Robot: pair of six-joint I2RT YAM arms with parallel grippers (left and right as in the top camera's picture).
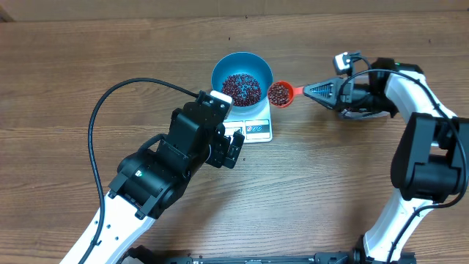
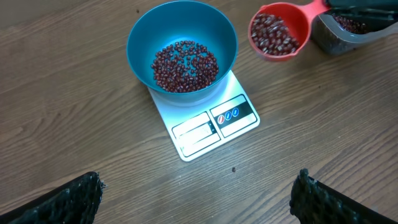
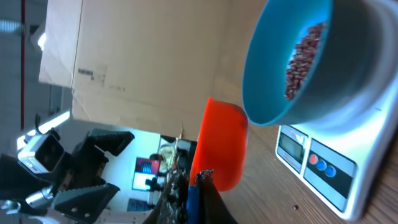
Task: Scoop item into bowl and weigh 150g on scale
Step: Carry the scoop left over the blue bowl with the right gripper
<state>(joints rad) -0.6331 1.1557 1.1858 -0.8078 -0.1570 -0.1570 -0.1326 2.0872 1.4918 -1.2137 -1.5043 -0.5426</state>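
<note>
Red plastic scoop [image 1: 280, 93], full of maroon beans [image 1: 279, 94], is pinched by its handle in the closed right gripper [image 1: 314, 91], just right of the blue bowl [image 1: 218, 72] and near its rim. More beans cover the bowl's bottom, and the bowl stands on the white scale [image 2: 205, 134]. The left gripper [image 1: 234, 149] hovers wide open and empty at the scale's front edge.
</note>
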